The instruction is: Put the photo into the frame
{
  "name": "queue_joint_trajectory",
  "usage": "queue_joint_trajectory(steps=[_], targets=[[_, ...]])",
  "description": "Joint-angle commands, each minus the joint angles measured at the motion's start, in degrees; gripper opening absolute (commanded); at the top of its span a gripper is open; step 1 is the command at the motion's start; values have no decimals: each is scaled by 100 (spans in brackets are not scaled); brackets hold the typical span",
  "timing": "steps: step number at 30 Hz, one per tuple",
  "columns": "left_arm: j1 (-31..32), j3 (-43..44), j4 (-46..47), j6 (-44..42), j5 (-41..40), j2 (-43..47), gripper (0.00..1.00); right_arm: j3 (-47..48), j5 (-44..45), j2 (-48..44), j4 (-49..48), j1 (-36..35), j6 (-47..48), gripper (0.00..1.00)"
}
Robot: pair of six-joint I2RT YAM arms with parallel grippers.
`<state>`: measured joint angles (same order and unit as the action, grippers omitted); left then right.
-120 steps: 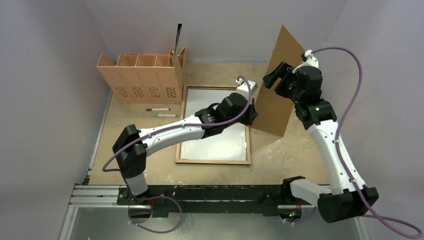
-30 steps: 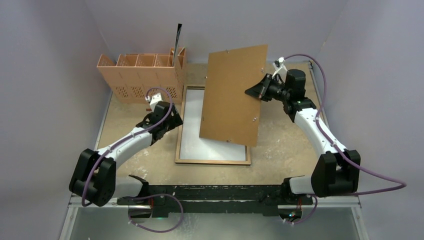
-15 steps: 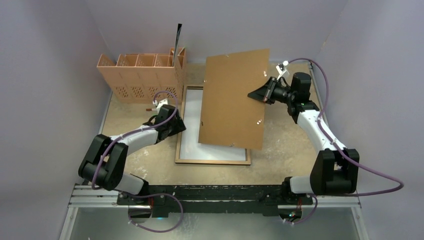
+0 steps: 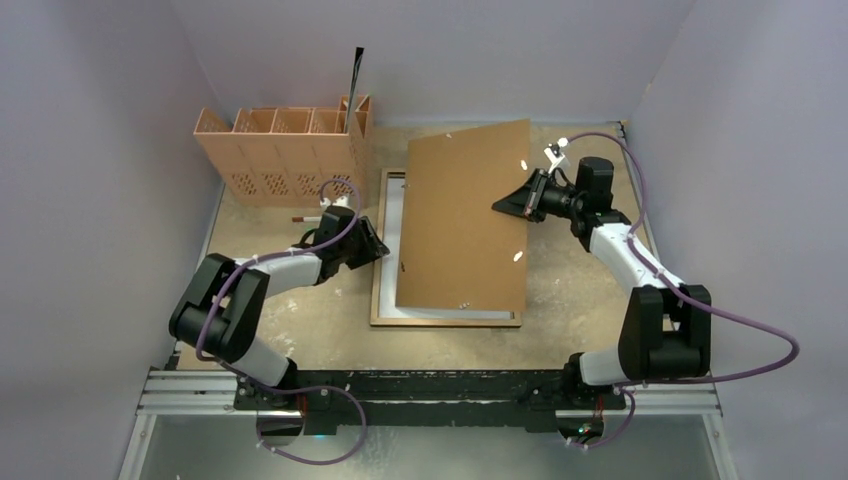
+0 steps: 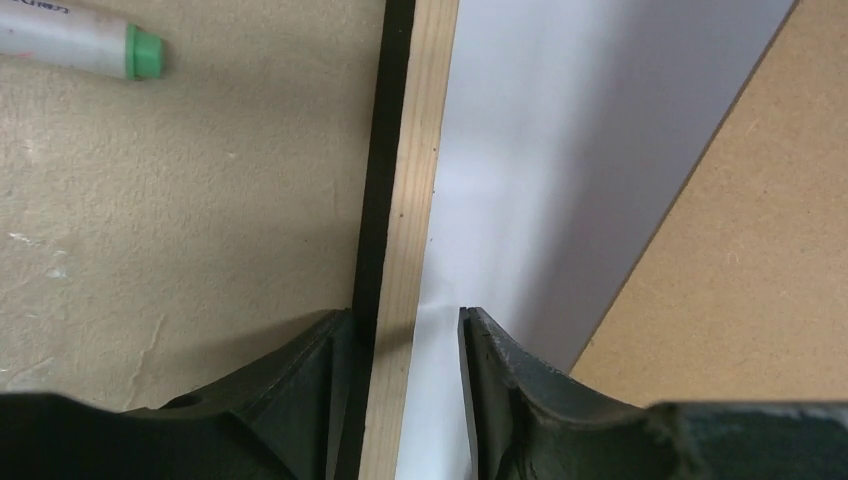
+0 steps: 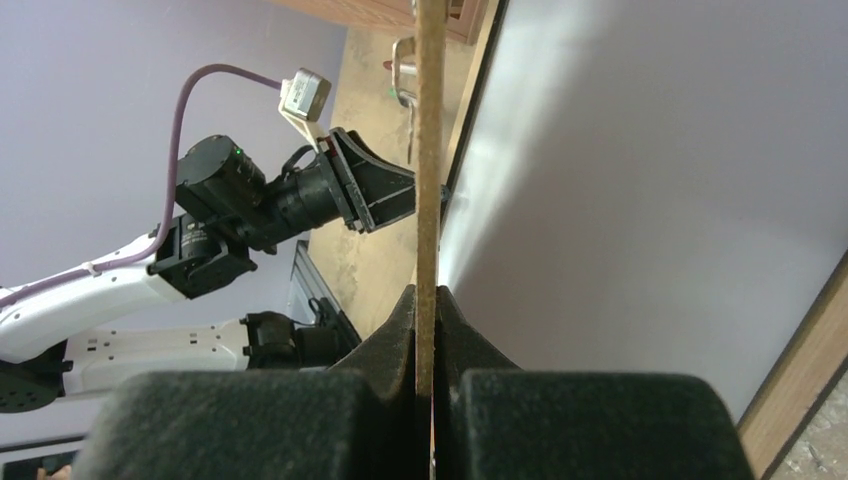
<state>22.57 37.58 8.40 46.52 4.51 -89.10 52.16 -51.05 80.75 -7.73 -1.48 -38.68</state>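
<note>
The left arm lay low, its elbow folded back near its base and its forearm reaching rightward. The left jaws stood parted astride one rail of the frame, not clamped. The right arm rose from its base with the wrist turned leftward. The right jaws were pinched flat on the edge of the backing board.

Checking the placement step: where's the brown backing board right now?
Top view, centre-right: the backing board hangs over the frame, covering most of it, with its right edge pinched in the right claw.
</note>
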Motion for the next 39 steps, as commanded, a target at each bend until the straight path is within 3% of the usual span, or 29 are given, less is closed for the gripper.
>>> queue_joint_trajectory(steps=[1,5,10,13,26,39], targets=[[11,98,-55,-9,86,346,46,16,-478,-36,-595,33,-208,0],[11,337,-812,-192,-1225,882,57,-55,-590,-105,-936,33,-355,0],[15,618,-751,-499,-994,1027,67,-169,-747,-238,-1204,33,-511,0],[18,645,-453,-449,-647,948,68,-304,-839,-340,-1372,33,-611,0],[51,1142,-195,-432,-483,578,68,-912,-1118,-884,-1712,23,-798,0],[297,1214,-163,-412,-478,1053,67,-1720,-1214,-1948,-1585,-53,-749,0]])
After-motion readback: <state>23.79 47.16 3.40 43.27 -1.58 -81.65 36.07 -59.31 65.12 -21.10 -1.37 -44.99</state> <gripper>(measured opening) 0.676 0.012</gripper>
